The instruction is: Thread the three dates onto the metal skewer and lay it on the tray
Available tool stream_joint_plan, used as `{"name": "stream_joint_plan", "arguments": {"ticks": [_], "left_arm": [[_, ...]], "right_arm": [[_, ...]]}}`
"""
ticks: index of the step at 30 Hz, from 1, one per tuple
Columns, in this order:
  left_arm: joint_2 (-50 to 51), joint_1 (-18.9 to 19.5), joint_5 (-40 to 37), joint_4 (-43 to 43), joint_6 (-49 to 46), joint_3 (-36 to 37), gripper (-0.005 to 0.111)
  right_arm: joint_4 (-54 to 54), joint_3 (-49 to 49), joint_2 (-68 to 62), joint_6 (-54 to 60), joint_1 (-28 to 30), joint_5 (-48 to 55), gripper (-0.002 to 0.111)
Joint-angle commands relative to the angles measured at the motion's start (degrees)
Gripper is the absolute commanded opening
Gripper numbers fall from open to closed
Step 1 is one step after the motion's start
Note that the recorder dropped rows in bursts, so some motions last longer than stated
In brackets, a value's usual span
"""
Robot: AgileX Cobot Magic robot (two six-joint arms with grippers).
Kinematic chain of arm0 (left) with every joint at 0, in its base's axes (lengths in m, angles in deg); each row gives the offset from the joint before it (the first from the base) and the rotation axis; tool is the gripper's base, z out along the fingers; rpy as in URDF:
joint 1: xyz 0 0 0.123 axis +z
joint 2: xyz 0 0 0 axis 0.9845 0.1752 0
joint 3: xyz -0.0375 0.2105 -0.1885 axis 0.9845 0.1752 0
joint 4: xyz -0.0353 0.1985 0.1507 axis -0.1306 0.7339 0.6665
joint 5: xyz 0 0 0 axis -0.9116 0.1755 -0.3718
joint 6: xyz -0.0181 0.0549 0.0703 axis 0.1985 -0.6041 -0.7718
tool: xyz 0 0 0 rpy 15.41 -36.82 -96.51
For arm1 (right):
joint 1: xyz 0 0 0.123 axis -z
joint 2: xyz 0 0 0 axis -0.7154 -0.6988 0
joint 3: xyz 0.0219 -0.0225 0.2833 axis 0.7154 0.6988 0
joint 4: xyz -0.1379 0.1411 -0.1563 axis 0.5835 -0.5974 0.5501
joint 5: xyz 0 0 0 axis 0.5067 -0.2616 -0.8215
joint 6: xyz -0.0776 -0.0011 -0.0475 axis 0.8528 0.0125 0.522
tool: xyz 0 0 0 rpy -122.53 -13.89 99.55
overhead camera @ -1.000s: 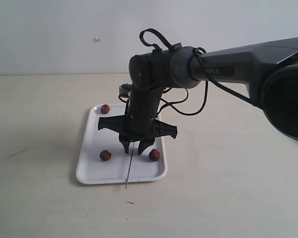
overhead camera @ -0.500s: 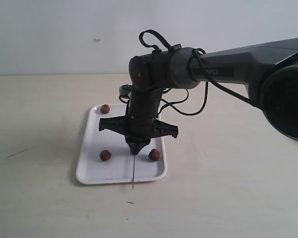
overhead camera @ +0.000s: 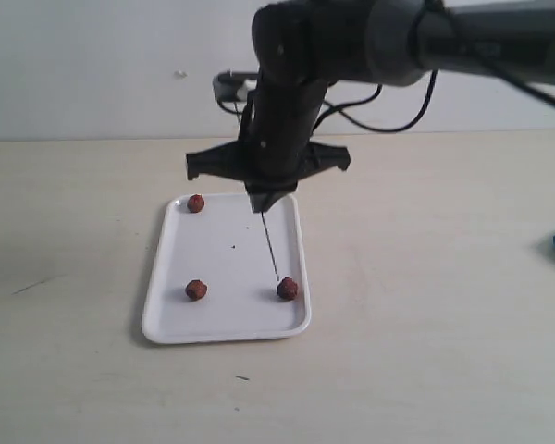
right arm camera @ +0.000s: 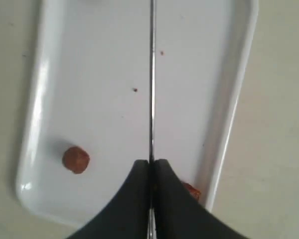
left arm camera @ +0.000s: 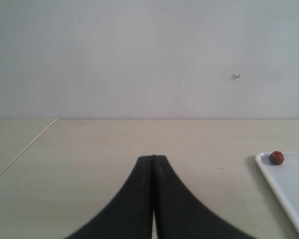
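Early in the job, by the look of it: none of the three dates threaded. All loose on the white tray (overhead camera: 229, 319), well apart from one another and all below the right jaws: far-left date (overhead camera: 195, 203) by a corner, near-left date (overhead camera: 195, 289) and near-right date (overhead camera: 287, 289) toward the front rim. Held clear of the tray, the skewer (overhead camera: 269, 245), bare along its visible length. Left to do, judging from this: spearing each date in turn, then laying the loaded skewer on the tray.

Right jaws pressed shut on the skewer partway along its length, nothing else between them. Seen from the right wrist, skewer (right arm camera: 151, 74) running straight out from the closed tips over the tray (right arm camera: 237, 99), near-left date (right arm camera: 75, 160) off to one side, near-right date (right arm camera: 192, 190) half hidden beside the jaws. No contact between tip and any date, at a guess.

Right arm (overhead camera: 351, 37) reaching in high above the tray, wrist turned down, skewer hanging beneath the jaws at a slight slant.

Left jaws closed flat together, holding nothing, pointing across the desk (left arm camera: 89, 149). Ahead and to one side of them, tray (left arm camera: 289, 184) edge and far-left date (left arm camera: 276, 158).
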Motion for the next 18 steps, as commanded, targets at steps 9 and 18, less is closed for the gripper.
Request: {"name": "stream_joint_plan", "arguments": {"ticks": [9,18], "left_arm": [[-0.24,0.12,-0.02,-0.33,-0.26,-0.03,0.000],[-0.24,0.12,-0.02,-0.33,-0.26,-0.03,0.000]], "right_arm": [[0.76,13.92,27.76,13.11,-0.27,5.89,0.000],[-2.28,31.20,49.28,13.93,-0.27,7.81,0.000]]}}
